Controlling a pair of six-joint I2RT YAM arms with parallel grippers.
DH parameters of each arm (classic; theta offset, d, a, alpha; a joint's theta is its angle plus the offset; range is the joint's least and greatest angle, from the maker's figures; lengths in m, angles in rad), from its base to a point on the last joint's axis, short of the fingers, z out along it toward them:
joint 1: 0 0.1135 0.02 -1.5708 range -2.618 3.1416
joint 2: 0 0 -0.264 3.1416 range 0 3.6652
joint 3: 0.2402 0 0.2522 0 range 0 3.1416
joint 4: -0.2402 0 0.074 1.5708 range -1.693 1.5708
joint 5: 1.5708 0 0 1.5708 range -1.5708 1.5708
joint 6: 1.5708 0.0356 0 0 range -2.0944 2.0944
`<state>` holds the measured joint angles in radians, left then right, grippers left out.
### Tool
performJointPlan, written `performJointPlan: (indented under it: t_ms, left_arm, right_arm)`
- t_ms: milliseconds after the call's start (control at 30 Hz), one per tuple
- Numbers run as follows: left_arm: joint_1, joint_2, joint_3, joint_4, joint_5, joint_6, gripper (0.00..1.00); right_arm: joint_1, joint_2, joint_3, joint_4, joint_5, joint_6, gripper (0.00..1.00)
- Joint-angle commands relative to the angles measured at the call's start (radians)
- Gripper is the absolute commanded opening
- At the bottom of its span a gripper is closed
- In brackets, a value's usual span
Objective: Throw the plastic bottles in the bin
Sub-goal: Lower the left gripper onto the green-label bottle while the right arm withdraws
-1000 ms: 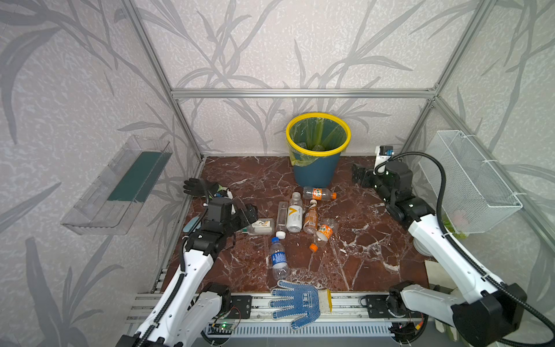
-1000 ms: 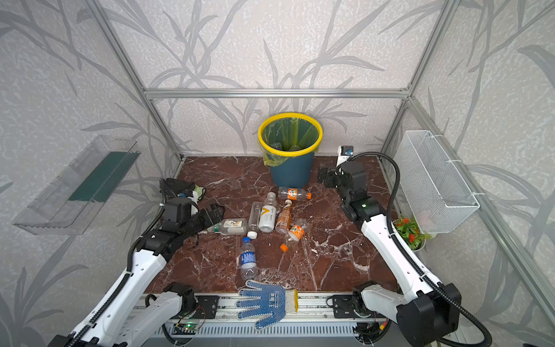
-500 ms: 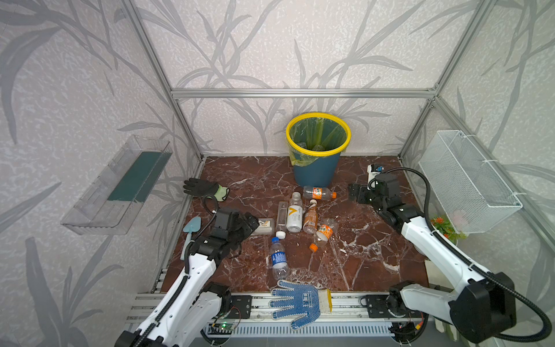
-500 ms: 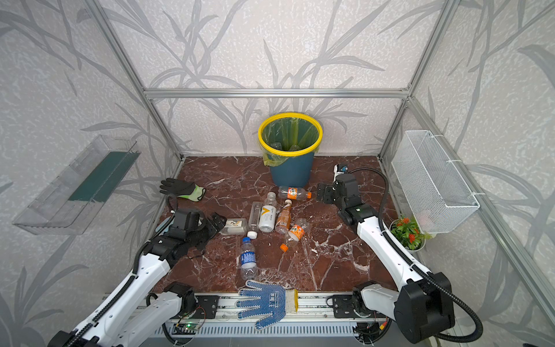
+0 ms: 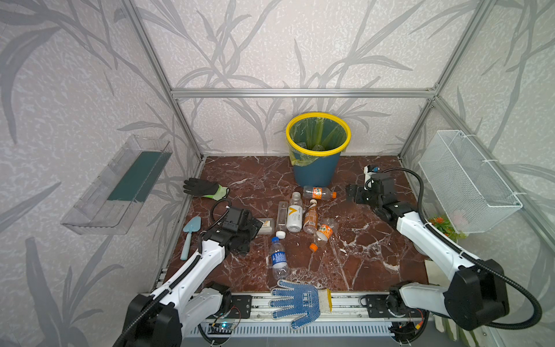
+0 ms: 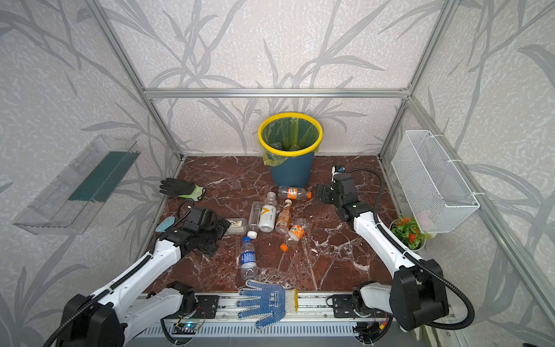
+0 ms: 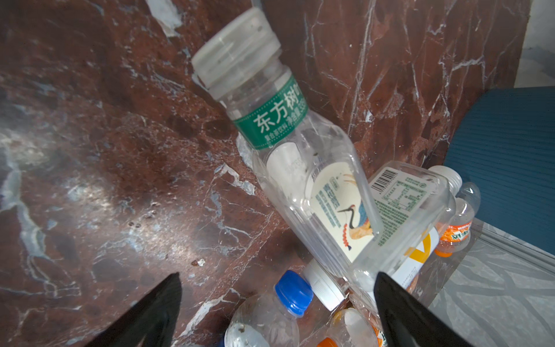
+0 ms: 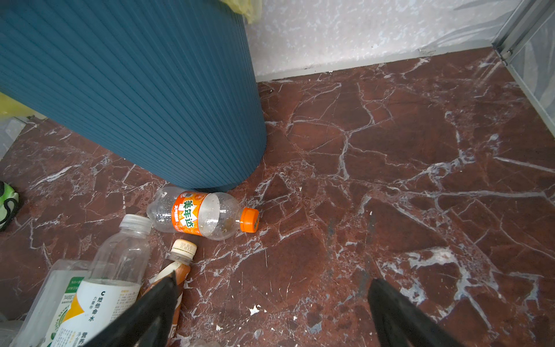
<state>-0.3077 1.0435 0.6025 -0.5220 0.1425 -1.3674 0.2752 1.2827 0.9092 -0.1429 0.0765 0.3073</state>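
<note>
The dark-blue bin [image 5: 312,175] [image 6: 289,172] with its yellow rim stands at the back, with two bottles showing inside. Several plastic bottles lie on the floor in front of it: an orange-label one [image 5: 318,192] [image 8: 204,214], a white-label one [image 5: 294,214] and a blue-label one [image 5: 278,260]. My left gripper [image 5: 254,226] [image 7: 277,284] is open, low beside the clear crane-label bottle [image 7: 300,168]. Nothing lies between its fingers. My right gripper [image 5: 351,193] [image 8: 273,282] hangs open over bare floor, right of the orange-label bottle.
A black-and-green glove [image 5: 204,189] lies at the back left, a blue dotted glove [image 5: 297,300] on the front rail and a trowel [image 5: 190,231] by the left wall. On the right are a wire basket [image 5: 465,180] and a potted plant [image 5: 444,225]. A clear tray [image 5: 120,186] is on the left wall.
The left gripper has come down and nearer, up against the left end of the bottle cluster. The right gripper has dropped.
</note>
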Motion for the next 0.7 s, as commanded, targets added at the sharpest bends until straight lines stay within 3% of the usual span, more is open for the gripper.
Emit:
performJointPlan:
  t_ms: [0, 133, 500, 667]
  left_arm:
    - [-0.002, 0.037, 0.054, 0.006, -0.013, -0.076, 0.99]
    - [0.001, 0.105, 0.109, 0.0, -0.042, -0.07, 0.99]
    - [0.034, 0.346, 0.241, 0.017, 0.082, -0.025, 0.99]
    - [0.057, 0.418, 0.279, 0.025, 0.078, 0.005, 0.99]
  right_arm:
    - [-0.008, 0.01, -0.01, 0.03, -0.018, 0.015, 1.0]
    - [-0.011, 0.021, -0.016, 0.036, -0.026, 0.025, 1.0]
    - [-0.017, 0.02, -0.039, 0.048, -0.047, 0.043, 1.0]
    - [-0.028, 0.014, -0.057, 0.055, -0.061, 0.051, 1.0]
